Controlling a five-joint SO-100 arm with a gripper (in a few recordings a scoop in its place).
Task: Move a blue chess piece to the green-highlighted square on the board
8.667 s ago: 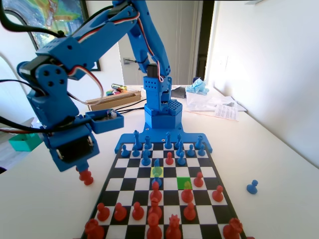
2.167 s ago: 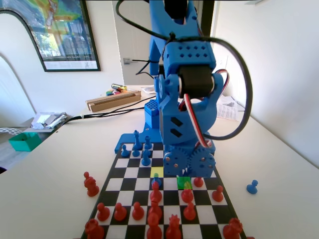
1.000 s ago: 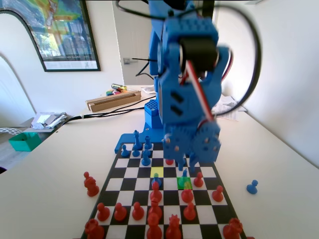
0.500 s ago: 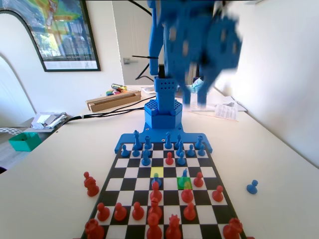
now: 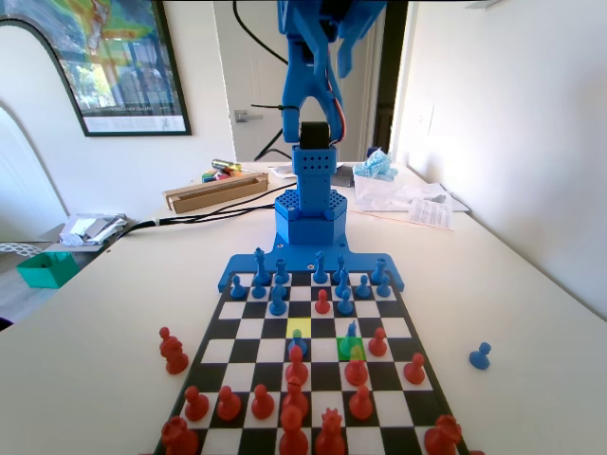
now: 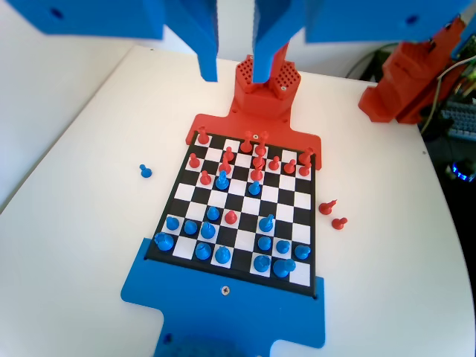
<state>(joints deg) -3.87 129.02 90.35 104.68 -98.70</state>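
Observation:
In the fixed view a small blue chess piece stands on the green-highlighted square of the board, with red pieces close in front and to its right. From the wrist view the same blue chess piece stands among the red pieces on the board. My gripper is raised high above the board's far end, well clear of every piece. Seen from the wrist, the gripper hangs nearly closed, its jaws just slightly apart with nothing between them.
A yellow square lies left of the green one, with another blue piece just in front of it. A stray blue pawn stands on the table off the board's right. Two red pieces stand off its left. Boxes and clutter sit behind the arm's base.
The arm was low over the green square several seconds ago. It has swung up and back to the board's far end, leaving the blue piece standing on the green square.

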